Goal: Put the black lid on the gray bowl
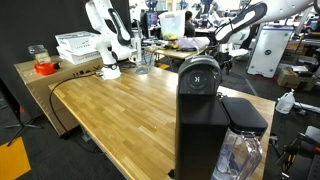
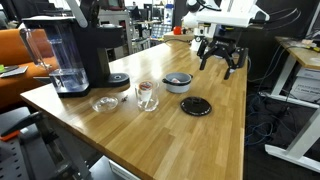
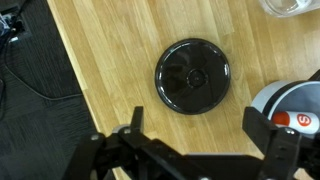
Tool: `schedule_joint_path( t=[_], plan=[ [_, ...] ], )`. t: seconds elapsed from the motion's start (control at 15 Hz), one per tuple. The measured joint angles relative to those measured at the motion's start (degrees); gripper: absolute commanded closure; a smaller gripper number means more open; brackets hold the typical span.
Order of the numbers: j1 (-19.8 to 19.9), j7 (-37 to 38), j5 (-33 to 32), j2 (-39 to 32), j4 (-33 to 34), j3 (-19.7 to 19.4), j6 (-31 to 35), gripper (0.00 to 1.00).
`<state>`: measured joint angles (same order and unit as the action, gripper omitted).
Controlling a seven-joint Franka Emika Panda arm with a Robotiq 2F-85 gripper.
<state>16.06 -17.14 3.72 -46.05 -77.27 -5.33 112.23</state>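
Note:
The black lid [image 2: 196,106] lies flat on the wooden table, and in the wrist view [image 3: 192,75] it shows as a round disc just beyond my fingers. The gray bowl [image 2: 178,82] stands upright right beside it, with something white and red inside; it shows at the right edge of the wrist view [image 3: 292,105]. My gripper [image 2: 221,58] hangs open and empty above the table, past the lid. In the wrist view the gripper [image 3: 198,128] has its two fingers wide apart, with nothing between them.
A glass cup [image 2: 147,95] and a small glass dish [image 2: 104,103] stand near the bowl. A black coffee machine [image 2: 80,50] stands at the table's corner and fills the foreground of an exterior view [image 1: 200,110]. The table edge [image 3: 62,70] drops to a dark floor with cables.

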Motion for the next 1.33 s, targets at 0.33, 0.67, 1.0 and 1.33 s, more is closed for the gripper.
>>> schedule_joint_path(
  t=[0.33,0.67,1.0,1.33],
  plan=[
    [-0.4,2.4,0.0,-5.7,3.3,1.4,0.0,0.00],
    [-0.5,3.8,0.2,-8.0,5.9,2.4,-0.1,0.00],
    [-0.4,3.8,0.3,-8.1,6.1,2.4,-0.2,0.00],
    [-0.5,3.8,0.2,-8.6,6.0,2.4,-0.1,0.00]
  ],
)
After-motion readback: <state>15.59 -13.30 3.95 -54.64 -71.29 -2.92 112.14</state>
